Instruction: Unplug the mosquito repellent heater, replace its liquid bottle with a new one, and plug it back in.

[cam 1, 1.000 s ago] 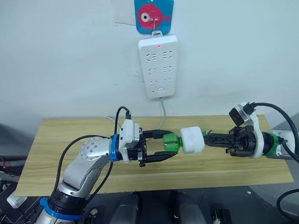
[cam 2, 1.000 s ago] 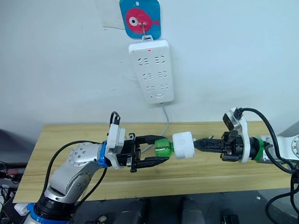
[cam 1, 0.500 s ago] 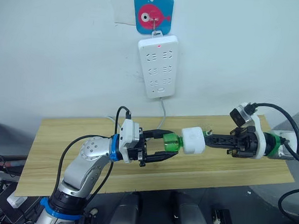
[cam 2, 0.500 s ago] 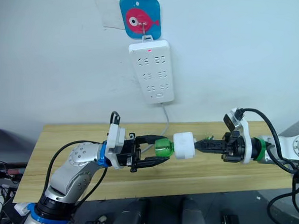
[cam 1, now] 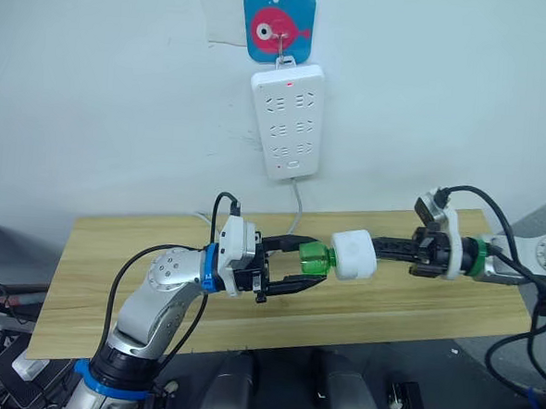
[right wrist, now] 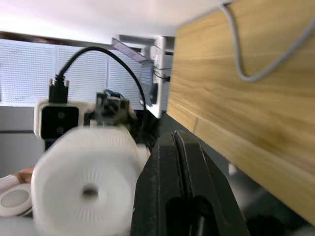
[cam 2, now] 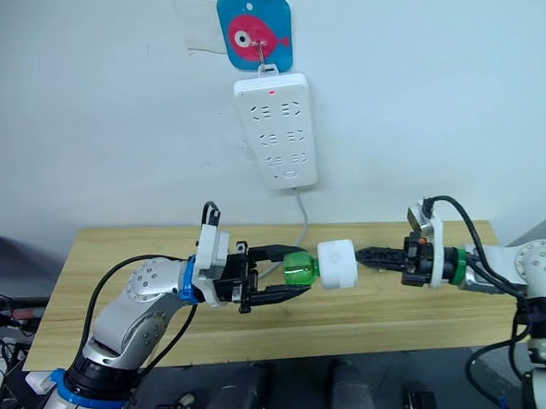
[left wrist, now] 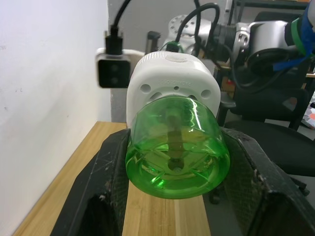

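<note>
At centre frame I find the mosquito repellent heater [cam 1: 352, 255] held in mid-air above the wooden table [cam 1: 111, 278], its green liquid bottle [cam 1: 315, 259] still joined to it and showing clear green liquid around a central wick. My left gripper [cam 1: 299, 268] clamps its two black fingers on the bottle's sides. My right gripper [cam 2: 370, 254] has its fingers pressed together, tips at the heater's right-hand end; the white power strip [cam 1: 287, 122] hangs on the wall at upper centre.
</note>
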